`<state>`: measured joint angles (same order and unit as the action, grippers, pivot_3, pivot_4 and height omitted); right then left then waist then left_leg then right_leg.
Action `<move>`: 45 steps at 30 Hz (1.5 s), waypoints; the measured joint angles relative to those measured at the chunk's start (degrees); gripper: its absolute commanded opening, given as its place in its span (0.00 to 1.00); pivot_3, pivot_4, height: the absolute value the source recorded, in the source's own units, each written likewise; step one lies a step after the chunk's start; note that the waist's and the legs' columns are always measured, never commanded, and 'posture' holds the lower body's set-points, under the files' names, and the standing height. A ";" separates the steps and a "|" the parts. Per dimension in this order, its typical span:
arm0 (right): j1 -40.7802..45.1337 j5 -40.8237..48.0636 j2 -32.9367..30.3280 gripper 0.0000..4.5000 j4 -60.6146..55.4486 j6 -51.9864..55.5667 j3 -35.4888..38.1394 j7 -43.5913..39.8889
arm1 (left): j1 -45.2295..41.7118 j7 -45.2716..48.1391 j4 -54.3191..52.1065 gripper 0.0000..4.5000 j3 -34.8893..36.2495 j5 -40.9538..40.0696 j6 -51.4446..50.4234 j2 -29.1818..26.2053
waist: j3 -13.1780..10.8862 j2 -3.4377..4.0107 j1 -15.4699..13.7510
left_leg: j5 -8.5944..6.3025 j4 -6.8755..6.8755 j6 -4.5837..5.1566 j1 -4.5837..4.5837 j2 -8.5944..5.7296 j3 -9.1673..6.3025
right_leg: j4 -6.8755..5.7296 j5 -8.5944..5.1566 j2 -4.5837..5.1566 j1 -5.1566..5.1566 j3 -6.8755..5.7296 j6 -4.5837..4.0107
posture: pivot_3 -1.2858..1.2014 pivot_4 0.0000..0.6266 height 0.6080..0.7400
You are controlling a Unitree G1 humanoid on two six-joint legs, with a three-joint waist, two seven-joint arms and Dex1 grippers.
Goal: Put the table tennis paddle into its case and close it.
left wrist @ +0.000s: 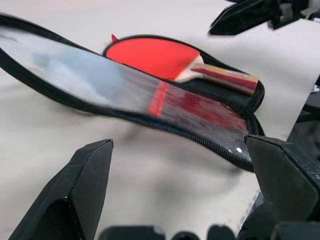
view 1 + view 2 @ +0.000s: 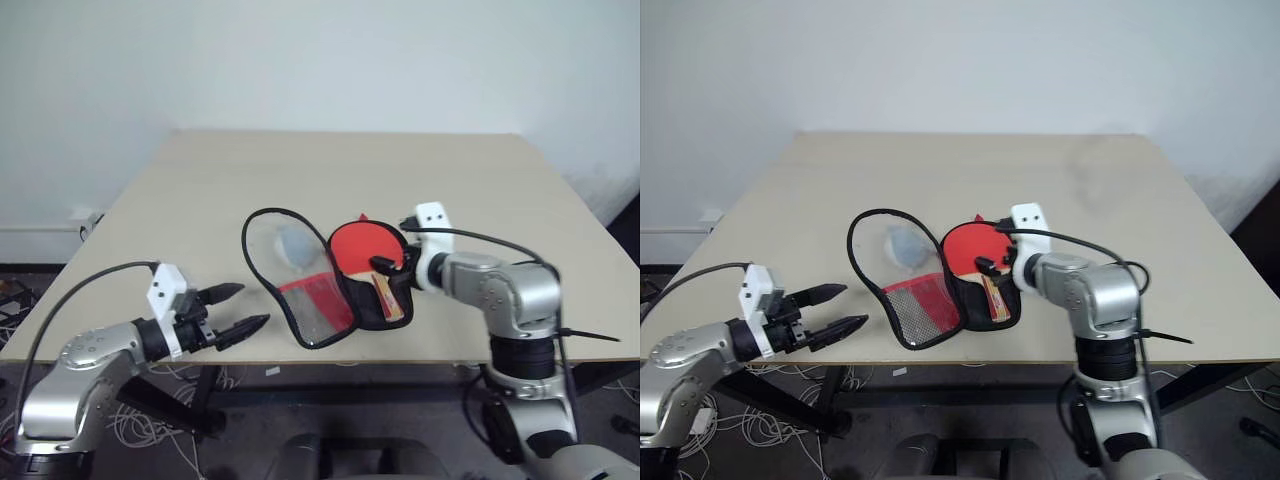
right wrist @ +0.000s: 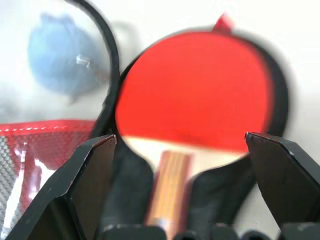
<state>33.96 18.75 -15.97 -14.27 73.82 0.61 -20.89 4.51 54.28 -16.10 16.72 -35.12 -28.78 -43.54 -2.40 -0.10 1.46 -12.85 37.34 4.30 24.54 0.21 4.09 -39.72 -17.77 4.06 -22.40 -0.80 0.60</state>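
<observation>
**Pincers wide, paddle in case, flap not yet shut**

Right pincer (image 2: 383, 269): spread wide, holding nothing, hovering just over the paddle (image 2: 360, 247) at the handle end. Left pincer (image 2: 236, 308): also spread wide and empty, near the tabletop (image 2: 500, 190) front edge, apart from the case (image 2: 368, 312).

Risks, as a judgement:
- Could clip the paddle handle with a right finger on the way out and drag the paddle off the black half.
- Flap stands propped and leaning, soft and springy by the look; may flop back or fold askew if pushed from one edge alone.
- Case lies close to the front edge; a hard push toward that edge could slide it off.
- Zip track could snag on the handle if the paddle sits crooked.

Contents:
- Black half: paddle, red face up, handle toward the front edge.
- Clear flap (image 2: 285, 262) with red mesh pocket: open, leaning to the left of the paddle; pale lump (image 2: 295, 246) seen through the clear part, whether inside or behind cannot be told.
</observation>
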 measured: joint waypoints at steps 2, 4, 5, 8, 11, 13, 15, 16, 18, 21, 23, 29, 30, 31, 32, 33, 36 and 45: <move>-1.13 1.47 -5.83 1.00 0.57 -2.98 -0.36 -5.10 | -0.95 0.94 1.08 1.00 1.97 -1.42 -0.43 -1.23 | -0.02 0.00 -0.05 | 0.01 0.01 0.05 0.01 0.03 -0.02 | 0.00 0.00 0.00 -0.01 0.00 -0.01 | 0.52 0.00 0.75; -1.10 1.62 -9.50 1.00 1.55 -5.45 0.45 -7.62 | -1.58 1.50 2.61 1.00 3.79 -1.81 -0.52 -2.36 | -0.02 0.00 -0.05 | 0.04 0.00 0.11 0.00 0.03 -0.03 | 0.00 0.00 0.01 0.01 0.04 -0.01 | 0.52 0.00 0.75; -1.03 1.65 -11.10 1.00 2.36 -6.91 1.03 -8.60 | -1.93 1.79 3.59 1.00 4.43 -1.75 -0.38 -2.77 | -0.01 -0.01 -0.02 | 0.04 0.00 0.12 -0.01 0.05 -0.03 | 0.00 0.00 0.01 0.02 0.06 -0.01 | 0.52 0.00 0.75; -0.85 1.47 -13.90 1.00 5.10 -9.83 2.24 -9.51 | -2.56 1.99 6.88 0.91 4.46 -0.88 0.62 -2.86 | -0.01 -0.02 -0.03 | 0.04 0.00 0.13 0.00 0.06 -0.04 | 0.01 0.01 0.02 0.01 0.14 -0.02 | 0.52 0.00 0.75; -0.86 1.50 -14.44 1.00 6.43 -11.30 2.60 -9.65 | -3.44 1.26 9.11 0.72 3.46 0.46 0.93 -1.03 | -0.01 -0.02 -0.07 | 0.04 0.00 0.13 0.02 0.07 -0.07 | 0.01 0.01 0.05 0.02 0.21 -0.03 | 0.52 0.00 0.75; -0.86 1.57 -14.45 1.00 6.55 -11.62 2.62 -9.69 | -4.02 0.60 9.76 0.56 1.03 1.79 1.68 0.73 | -0.01 -0.02 -0.16 | 0.05 0.02 0.14 0.02 0.07 -0.08 | 0.01 0.03 0.09 0.03 0.22 -0.06 | 0.52 0.00 0.75; -0.86 1.68 -14.43 1.00 6.55 -11.71 2.66 -9.61 | -4.74 -0.19 10.46 0.40 -1.57 3.07 1.72 2.22 | 0.00 -0.05 -0.30 | 0.05 0.04 0.15 0.03 0.07 -0.10 | 0.01 0.05 0.12 0.04 0.20 -0.08 | 0.52 0.00 0.75; -0.85 1.81 -14.31 1.00 6.54 -11.72 2.77 -9.35 | -5.17 -0.66 10.78 0.32 -2.79 3.65 1.68 2.95 | 0.00 -0.05 -0.34 | 0.05 0.05 0.15 0.03 0.07 -0.11 | 0.01 0.05 0.14 0.04 0.19 -0.09 | 0.52 0.00 0.75; -0.85 2.10 -13.83 1.00 6.53 -11.60 3.34 -8.77 | -6.09 -1.37 11.28 0.15 -4.90 5.02 1.66 3.85 | 0.01 -0.06 -0.34 | 0.05 0.04 0.15 0.04 0.07 -0.11 | 0.01 0.07 0.16 0.04 0.19 -0.12 | 0.52 0.00 0.75; -0.75 2.85 -12.17 1.00 6.39 -11.22 4.54 -7.47 | -8.28 -2.93 12.73 0.00 -8.15 7.15 1.74 5.77 | 0.01 -0.06 -0.34 | 0.05 0.03 0.14 0.04 0.06 -0.12 | 0.01 0.08 0.18 0.03 0.18 -0.13 | 0.52 0.00 0.75; -0.75 3.31 -11.51 1.00 6.03 -10.60 4.97 -6.57 | -9.84 -3.93 14.52 0.00 -10.13 8.97 2.33 7.14 | 0.01 -0.06 -0.34 | 0.05 0.03 0.14 0.05 0.06 -0.12 | 0.01 0.08 0.18 0.02 0.17 -0.13 | 0.52 0.00 0.75; -0.76 4.11 -10.30 1.00 4.84 -9.34 5.38 -4.91 | -13.93 -5.53 17.18 0.00 -13.57 11.49 2.10 10.38 | 0.01 -0.07 -0.36 | 0.06 0.04 0.16 0.08 0.06 -0.14 | 0.01 0.09 0.20 0.02 0.14 -0.14 | 0.52 0.00 0.75; -0.76 4.26 -10.27 1.00 4.74 -9.27 5.43 -4.79 | -14.88 -5.61 17.16 0.00 -13.55 11.34 1.63 11.20 | 0.01 -0.07 -0.38 | 0.06 0.05 0.16 0.08 0.06 -0.15 | 0.01 0.09 0.20 0.03 0.14 -0.14 | 0.52 0.00 0.75; -0.76 4.31 -10.25 1.00 4.72 -9.25 5.46 -4.54 | -15.98 -5.60 16.89 0.00 -13.52 10.56 0.87 12.39 | 0.01 -0.07 -0.43 | 0.07 0.07 0.17 0.08 0.06 -0.15 | 0.01 0.09 0.22 0.04 0.11 -0.14 | 0.52 0.00 0.75; -0.76 4.31 -10.20 1.00 4.72 -9.24 5.46 -4.30 | -16.83 -5.50 16.10 0.00 -13.53 9.21 -0.05 13.66 | 0.02 -0.07 -0.49 | 0.08 0.10 0.19 0.10 0.06 -0.15 | 0.00 0.10 0.22 0.05 0.10 -0.14 | 0.52 0.00 0.75; -0.76 4.33 -10.15 1.00 4.72 -9.23 5.46 -4.24 | -17.73 -5.24 14.42 0.00 -13.75 7.38 -1.38 15.40 | 0.02 -0.07 -0.56 | 0.07 0.16 0.21 0.12 0.06 -0.16 | 0.00 0.10 0.23 0.06 0.08 -0.13 | 0.52 0.00 0.75; -0.75 4.56 -9.71 1.00 4.71 -9.02 5.58 -3.98 | -20.97 -4.16 8.57 0.00 -16.94 3.73 -4.37 18.92 | 0.02 -0.08 -0.52 | 0.04 0.32 0.28 0.15 0.05 -0.12 | 0.00 0.12 0.22 0.23 0.10 -0.09 | 0.52 0.00 0.75; 2.77 4.63 -12.78 1.00 5.84 -11.52 6.09 -4.20 | -29.54 -6.15 9.69 0.00 -26.78 5.05 -6.50 28.26 | 0.02 -0.07 -0.58 | 0.20 0.55 0.78 0.14 0.05 -0.08 | -0.02 0.17 -0.04 0.43 0.07 0.03 | 0.52 0.00 0.75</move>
<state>36.72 23.38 -28.75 -8.42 62.30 6.69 -25.10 -25.04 48.14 -6.41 -10.06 -30.06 -35.29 -15.28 -2.38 -0.17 0.88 -12.65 37.89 5.08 24.68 0.26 4.01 -39.74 -17.60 4.02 -21.97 -0.73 0.62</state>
